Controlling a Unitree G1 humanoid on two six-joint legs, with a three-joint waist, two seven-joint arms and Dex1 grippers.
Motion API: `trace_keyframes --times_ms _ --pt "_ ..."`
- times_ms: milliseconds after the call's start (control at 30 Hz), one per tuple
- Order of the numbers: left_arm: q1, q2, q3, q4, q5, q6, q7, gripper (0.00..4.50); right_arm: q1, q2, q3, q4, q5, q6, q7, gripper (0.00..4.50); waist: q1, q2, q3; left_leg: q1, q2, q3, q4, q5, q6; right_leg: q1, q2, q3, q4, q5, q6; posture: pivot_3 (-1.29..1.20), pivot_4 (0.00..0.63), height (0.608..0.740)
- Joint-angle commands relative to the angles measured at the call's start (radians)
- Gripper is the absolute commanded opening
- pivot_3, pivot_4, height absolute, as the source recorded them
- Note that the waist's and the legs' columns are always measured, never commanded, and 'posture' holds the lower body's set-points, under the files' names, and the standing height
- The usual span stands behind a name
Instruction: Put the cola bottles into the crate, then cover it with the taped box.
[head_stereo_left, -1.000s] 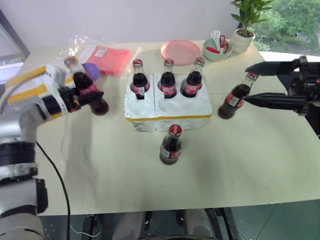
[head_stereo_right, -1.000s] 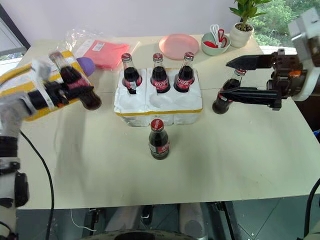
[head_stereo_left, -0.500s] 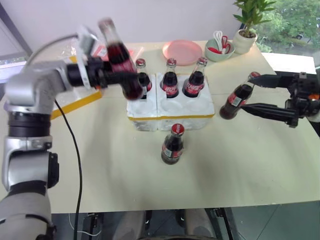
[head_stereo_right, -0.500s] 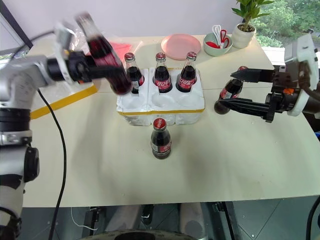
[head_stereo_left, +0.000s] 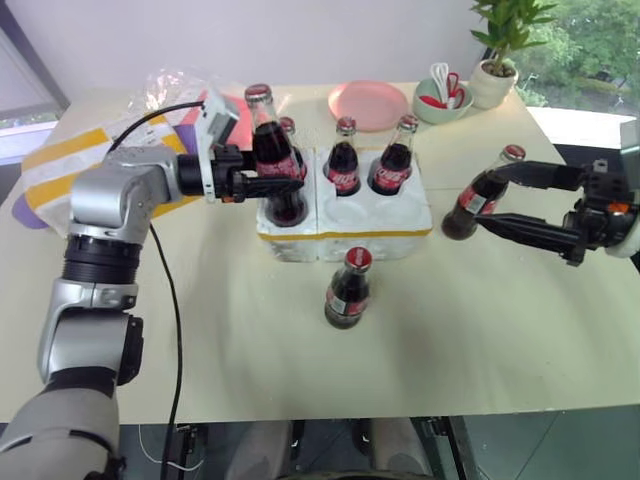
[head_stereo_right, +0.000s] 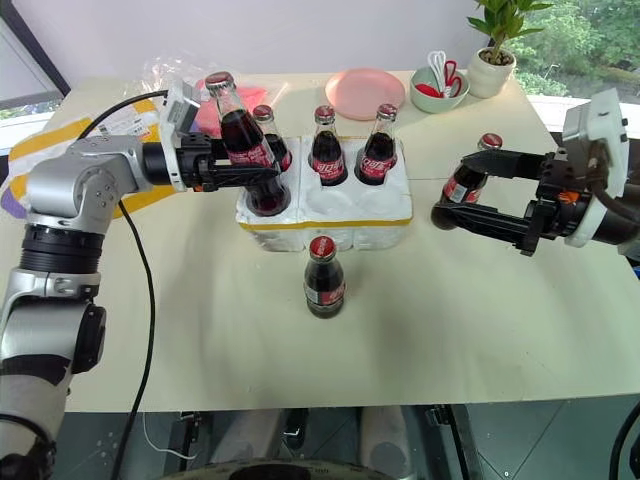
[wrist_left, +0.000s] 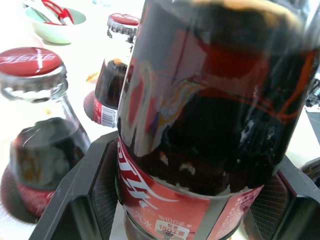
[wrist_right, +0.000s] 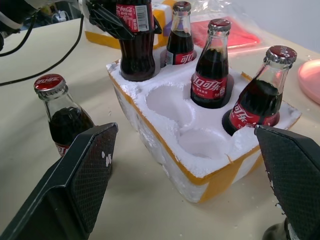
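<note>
- Left gripper (head_stereo_left: 262, 184) clamped on a cola bottle (head_stereo_left: 270, 150) — base at the crate's (head_stereo_left: 345, 225) near-left hole.
- Right gripper (head_stereo_left: 505, 202) spread wide above an upright bottle (head_stereo_left: 478, 194), right of the crate.

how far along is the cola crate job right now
Done: three cola bottles stand in the crate's back row. In hand: the left end effector holds a fourth over the front-left hole. The right end effector, open, hovers above a bottle by the crate. Left: that one, the bottle in front, then covering with the taped box.
</note>
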Motion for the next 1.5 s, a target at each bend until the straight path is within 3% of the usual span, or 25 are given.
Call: trace_keyframes --times_ms 33,267,600,633,667,700,800,1033,1200,1333,1500 --pt "-0.002 0.015 -0.006 -0.043 0.037 -0.07 -0.008 2.81 -0.016 0.002 -0.019 -0.011 0.017 -0.015 -0.011 4.5 0.001 0.0 0.0 0.0 0.0 0.0 0.0 0.0 0.0 0.0 0.0 0.0 0.0 0.0 0.0 0.0 0.15 0.74" --pt "0.125 0.04 -0.125 -0.073 0.182 -0.252 -0.046 2.81 -0.039 0.004 -0.003 0.024 0.015 -0.029 -0.012 4.5 -0.003 0.0 0.0 0.0 0.0 0.0 0.0 0.0 0.0 0.0 0.0 0.0 0.0 0.0 0.0 0.0 0.15 0.74" --pt "0.12 -0.06 -0.067 0.05 0.197 -0.27 0.073 2.81 -0.048 0.003 0.064 0.057 -0.047 -0.089 0.018 4.5 0.003 0.002 -0.001 0.002 0.0 0.001 0.0 -0.001 0.001 0.001 0.001 0.0 0.0 0.0 0.0 0.0 0.15 0.74" --pt "0.122 -0.06 -0.06 0.048 0.192 -0.265 0.073 3.84 -0.049 0.005 0.072 0.055 -0.05 -0.093 0.019 4.5 0.003 0.001 -0.002 0.002 0.0 0.001 0.001 -0.001 0.001 0.002 0.001 0.0 0.0 0.0 0.0 0.0 0.15 0.74" --pt "0.125 -0.058 -0.053 0.043 0.186 -0.261 0.074 4.24 -0.049 0.005 0.082 0.052 -0.054 -0.097 0.021 4.5 0.003 0.001 -0.002 0.002 0.0 0.0 0.001 -0.001 0.002 0.002 0.001 0.0 0.001 0.0 0.0 0.0 0.15 0.74" --pt "0.127 -0.056 -0.045 0.038 0.181 -0.255 0.076 4.45 -0.05 0.005 0.089 0.05 -0.056 -0.101 0.024 4.5 0.002 0.001 -0.002 0.002 0.0 0.001 0.001 -0.001 0.002 0.002 0.001 0.0 0.001 0.0 0.0 0.0 0.15 0.74" --pt "0.127 -0.04 -0.009 0.003 0.143 -0.206 0.075 4.45 -0.05 -0.004 0.098 0.046 -0.052 -0.103 0.043 4.5 0.0 0.001 -0.002 0.003 0.0 0.001 0.001 -0.001 0.002 0.002 0.001 0.0 0.001 0.0 0.0 0.0 0.15 0.74" --pt "0.119 0.126 0.207 -0.255 -0.163 0.149 0.018 4.45 -0.021 -0.05 0.027 0.016 -0.001 -0.063 0.095 4.5 -0.006 0.001 -0.001 0.001 0.001 0.0 0.0 -0.001 0.001 0.0 0.002 0.0 0.002 0.0 0.0 0.0 0.15 0.74" --pt "0.269 0.37 0.313 -0.49 -0.343 0.308 -0.133 4.45 0.066 -0.04 0.013 -0.072 0.032 -0.029 0.103 4.5 -0.004 0.001 -0.001 0.003 0.001 0.0 0.0 -0.001 0.002 0.002 0.002 0.0 0.001 0.0 0.0 0.0 0.15 0.74" --pt "0.49 0.498 0.301 -0.638 -0.32 0.25 -0.195 4.45 0.125 0.014 0.112 -0.161 -0.025 -0.095 0.088 4.5 -0.004 0.002 -0.001 0.006 0.001 0.001 -0.001 -0.001 0.002 0.004 0.001 0.001 0.0 0.0 -0.001 0.0 0.15 0.74" --pt "0.574 0.472 0.276 -0.7 -0.26 0.14 -0.125 4.45 0.129 0.091 0.232 -0.183 -0.054 -0.141 0.076 4.5 0.006 0.0 -0.002 0.011 0.002 0.0 -0.001 -0.001 0.001 0.012 0.0 0.001 -0.004 -0.003 -0.005 0.0 0.15 0.74"
